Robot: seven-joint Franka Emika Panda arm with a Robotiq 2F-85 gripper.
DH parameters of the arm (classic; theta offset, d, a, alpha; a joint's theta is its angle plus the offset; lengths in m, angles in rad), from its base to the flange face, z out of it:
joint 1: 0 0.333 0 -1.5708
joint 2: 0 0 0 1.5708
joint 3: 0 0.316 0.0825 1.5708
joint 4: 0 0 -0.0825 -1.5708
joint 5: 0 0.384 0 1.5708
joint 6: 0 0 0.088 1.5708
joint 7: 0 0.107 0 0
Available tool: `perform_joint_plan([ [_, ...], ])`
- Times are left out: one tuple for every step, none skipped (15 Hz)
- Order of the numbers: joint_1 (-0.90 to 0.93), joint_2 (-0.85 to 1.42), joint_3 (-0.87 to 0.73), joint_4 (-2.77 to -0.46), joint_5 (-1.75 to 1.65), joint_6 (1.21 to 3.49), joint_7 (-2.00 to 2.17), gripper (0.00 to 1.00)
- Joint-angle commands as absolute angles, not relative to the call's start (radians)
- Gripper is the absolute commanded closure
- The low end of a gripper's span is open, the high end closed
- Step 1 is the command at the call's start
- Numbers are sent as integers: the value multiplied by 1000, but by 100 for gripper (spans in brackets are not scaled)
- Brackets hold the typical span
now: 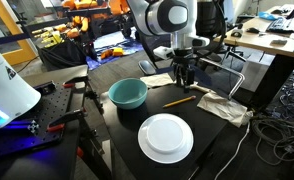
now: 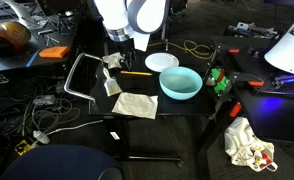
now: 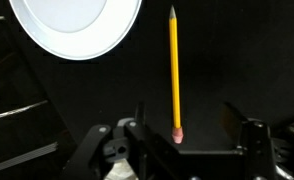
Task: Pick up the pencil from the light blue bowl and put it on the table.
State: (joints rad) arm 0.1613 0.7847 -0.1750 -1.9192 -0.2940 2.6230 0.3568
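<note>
Tabletop [image 3: 232, 60] holds pencil [image 3: 175, 70] apart from plate's [image 3: 77, 25] rim.

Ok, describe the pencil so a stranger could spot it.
Start at the black table with a white plate and teal bowl. The pencil lies flat on its top beside them. It is the only thin yellow stick, pink eraser at one end.

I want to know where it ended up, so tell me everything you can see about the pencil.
The pencil is a thin, straight yellow stick, seemingly painted wood, with a dark sharpened point and a pinkish eraser end. It lies flat on the black table, outside the light blue bowl, beside the white plate but apart from it. In the wrist view its eraser end lies between the open gripper's fingers, which do not appear to touch it.
</note>
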Motion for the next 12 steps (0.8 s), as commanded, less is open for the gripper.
perform_joint_plan([
  [185, 683, -190, -2042, -289, 2687, 332, 0],
  [192, 671, -196, -2057, -292, 2694, 333, 0],
  [192, 655, -195, -2076, -290, 2702, 331, 0],
  [194, 639, -195, -2096, -289, 2711, 333, 0],
  [197, 624, -197, -2112, -290, 2714, 335, 0],
  [201, 611, -198, -2127, -292, 2718, 337, 0],
  [208, 601, -199, -2138, -294, 2714, 340, 0],
  [195, 663, -189, -2069, -277, 2692, 339, 0],
  [197, 656, -189, -2077, -277, 2693, 340, 0],
  [196, 657, -189, -2075, -277, 2692, 339, 0],
  [196, 660, -189, -2074, -277, 2692, 339, 0],
  [197, 663, -189, -2073, -276, 2692, 339, 0],
])
